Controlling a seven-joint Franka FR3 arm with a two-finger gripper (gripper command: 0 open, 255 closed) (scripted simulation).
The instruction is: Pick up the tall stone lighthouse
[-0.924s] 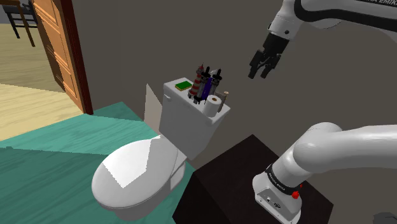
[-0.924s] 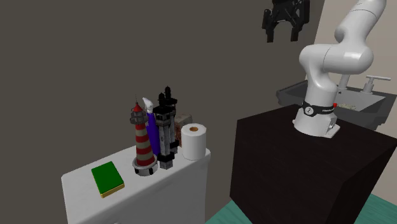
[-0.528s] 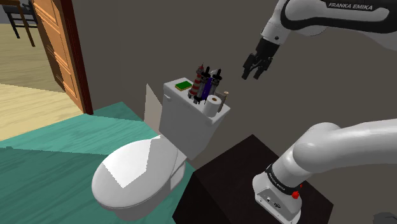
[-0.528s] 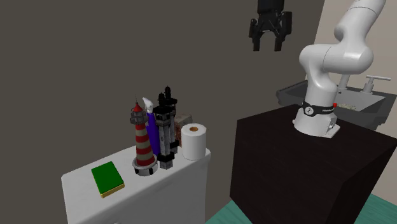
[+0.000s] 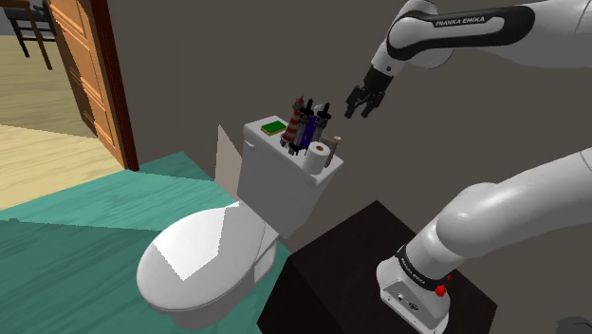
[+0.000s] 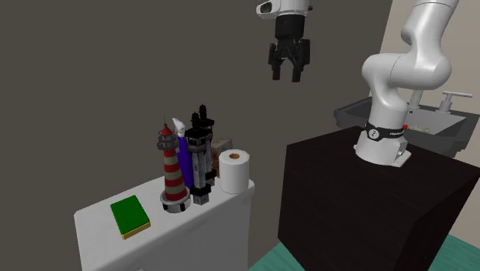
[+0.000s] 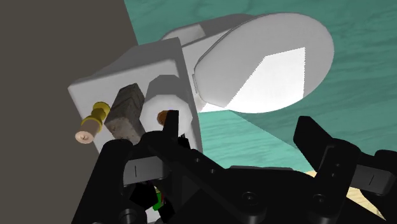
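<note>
A tall dark grey-and-black lighthouse [image 6: 201, 158] stands upright on the white toilet tank [image 6: 92, 227], between a shorter red-and-white striped lighthouse [image 6: 174, 173] and a toilet paper roll [image 6: 235, 171]. A purple bottle [image 6: 184, 158] stands just behind them. In the shoulder view the dark lighthouse [image 5: 323, 119] is in the cluster on the tank [image 5: 275, 176]. My gripper [image 6: 286, 75] hangs open in the air, above the cluster and off to the second exterior view's right, empty. From the shoulder camera the gripper [image 5: 357, 112] is to the right of the cluster. In the wrist view the gripper [image 7: 240, 127] has its fingers apart above the tank [image 7: 127, 70].
A green sponge [image 6: 129, 215] lies on the tank's other end. A grey block [image 7: 127, 111] and a brass piece [image 7: 89, 124] sit by the paper roll [image 7: 167, 105]. The toilet lid [image 5: 204, 251], black stand [image 5: 370, 275], grey wall and wooden door [image 5: 90, 66] surround the spot.
The gripper has travelled toward the toilet tank, left in both exterior views, and come lower. Its fingers stay open. Nothing on the tank has moved.
</note>
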